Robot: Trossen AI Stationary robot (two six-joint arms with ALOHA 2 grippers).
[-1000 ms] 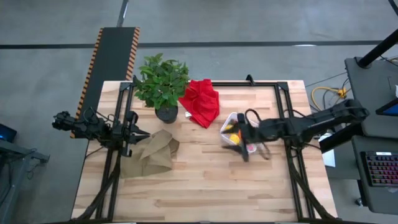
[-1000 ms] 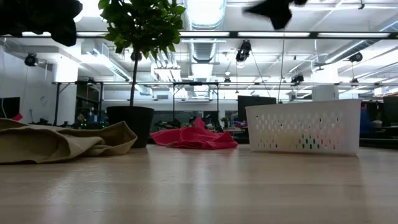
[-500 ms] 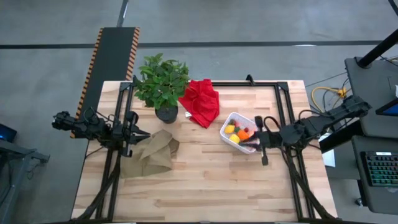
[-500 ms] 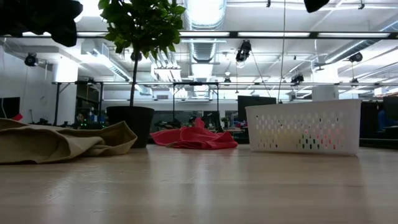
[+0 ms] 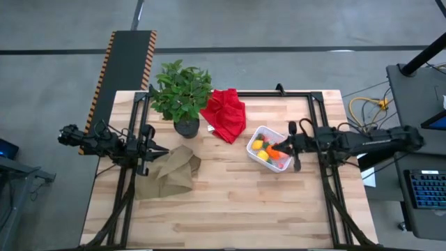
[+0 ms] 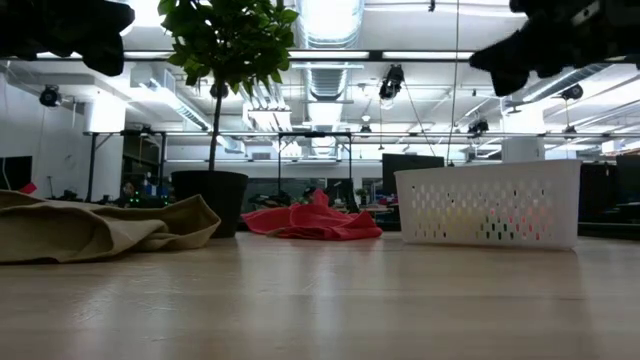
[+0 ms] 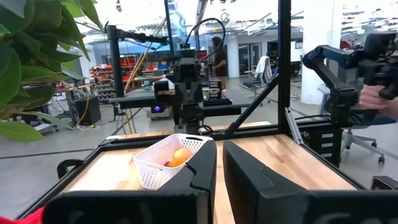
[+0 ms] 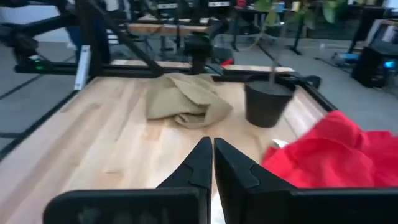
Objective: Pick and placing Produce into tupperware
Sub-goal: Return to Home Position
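The white tupperware (image 5: 251, 145) stands on the table's right half; its mesh wall shows in the low view (image 6: 488, 205) and in the left wrist view (image 7: 165, 165). The produce (image 5: 268, 148), yellow, orange and red pieces, lies inside it. My right gripper (image 5: 286, 146) is shut and empty. It is moving over the tupperware's right rim and points toward the table's left; it shows in its own wrist view (image 8: 212, 146) and high up in the low view (image 6: 540, 40). My left gripper (image 5: 162, 150) waits, shut and empty, at the table's left edge over the tan cloth.
A potted plant (image 5: 182, 94) stands at the far left. A red cloth (image 5: 225, 115) lies beside it, and a tan cloth (image 5: 171, 171) lies nearer. Black frame rails (image 5: 320, 125) run along the table's sides. A person's hand (image 7: 373, 96) shows beyond the table.
My right gripper has come down from over the tupperware and drawn back toward the table's right edge. It is still moving, held level over the tupperware's right rim. The produce, covered a second ago by the gripper, now shows in the tupperware.
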